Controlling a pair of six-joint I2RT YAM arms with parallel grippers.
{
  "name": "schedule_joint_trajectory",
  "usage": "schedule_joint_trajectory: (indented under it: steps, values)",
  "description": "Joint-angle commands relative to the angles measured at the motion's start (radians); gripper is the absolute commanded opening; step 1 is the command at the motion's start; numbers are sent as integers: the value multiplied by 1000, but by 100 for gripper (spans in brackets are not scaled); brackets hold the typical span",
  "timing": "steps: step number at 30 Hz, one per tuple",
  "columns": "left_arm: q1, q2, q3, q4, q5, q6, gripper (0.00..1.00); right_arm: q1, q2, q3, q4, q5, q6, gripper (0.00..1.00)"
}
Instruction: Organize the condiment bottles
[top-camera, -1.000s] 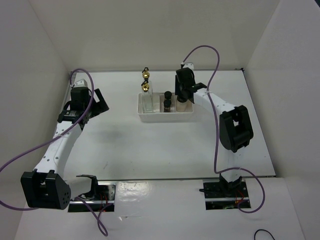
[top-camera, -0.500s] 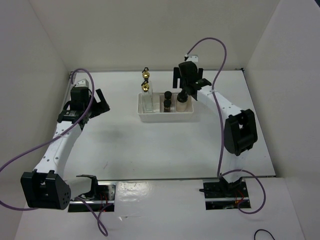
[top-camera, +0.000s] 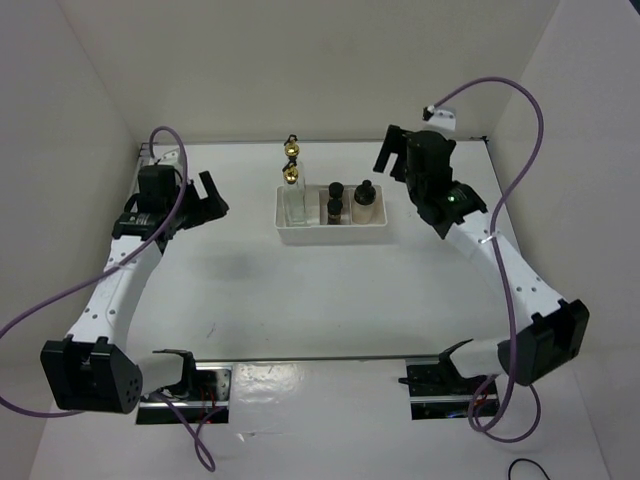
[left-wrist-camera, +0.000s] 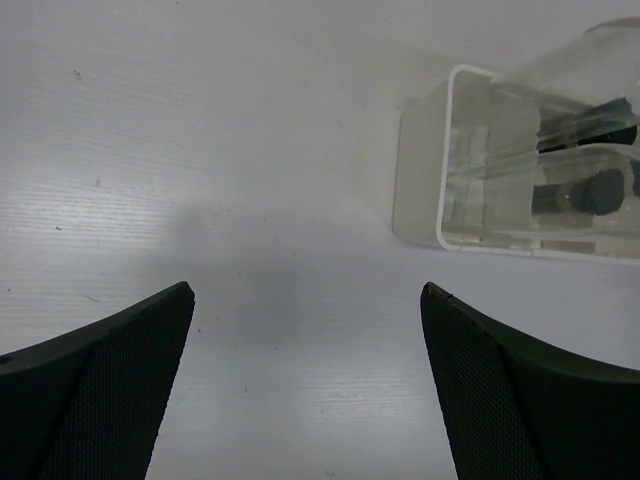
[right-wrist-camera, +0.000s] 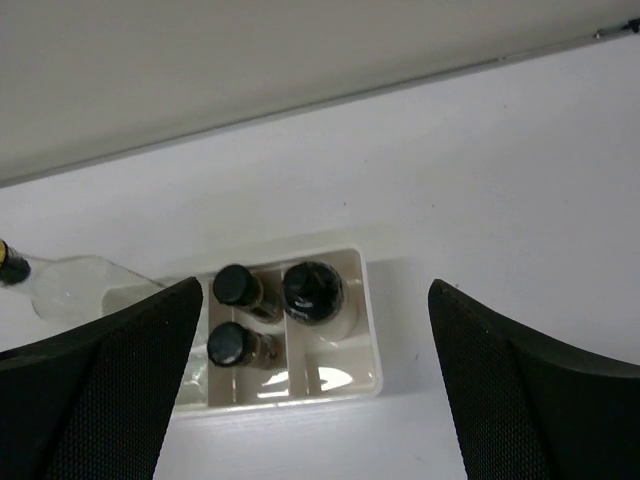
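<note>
Condiment bottles (top-camera: 333, 207), five in all, are gathered in one white tray (top-camera: 335, 237) that is set on a white table (top-camera: 300, 300). The table is closed in by plain white walls (top-camera: 300, 60) behind the tray and to both sides of it, and a faint grey shadow is cast on the table to the left of the tray. Purple cables (top-camera: 505, 95) are looped above both arms.

Two tall clear glass bottles (top-camera: 296, 205) are seen, each topped with a gold pourer (top-camera: 291, 173). Two small dark jars (top-camera: 334, 208) are closed with black caps, and one squat pale jar (top-camera: 365, 207) is capped in black as well.

The tray is rectangular and divided into three compartments. Its left compartment is taken by the two tall glass bottles, one behind the other. Its middle compartment is filled by the two dark jars, also one behind the other. Its right compartment is occupied by the pale jar, which is placed towards the rear wall. All five are stood upright.

The left gripper (top-camera: 212, 196) is held well to the left of the tray, with its jaws spread wide and nothing between them. The right gripper (top-camera: 393, 160) is held to the right of the tray and behind it, apart from the jars, with its jaws likewise spread wide and nothing gripped.
</note>
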Motion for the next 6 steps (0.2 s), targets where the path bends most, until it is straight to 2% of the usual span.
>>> schedule_joint_trajectory:
  steps: [1, 6]
  values:
    - [5, -54, -28, 28, 85, 18, 100, 1, -79, -134, -22, 10, 91, 98]
    - [-6, -112, -62, 28, 116, 18, 100, 1, -231, -298, -22, -1, 187, 98]
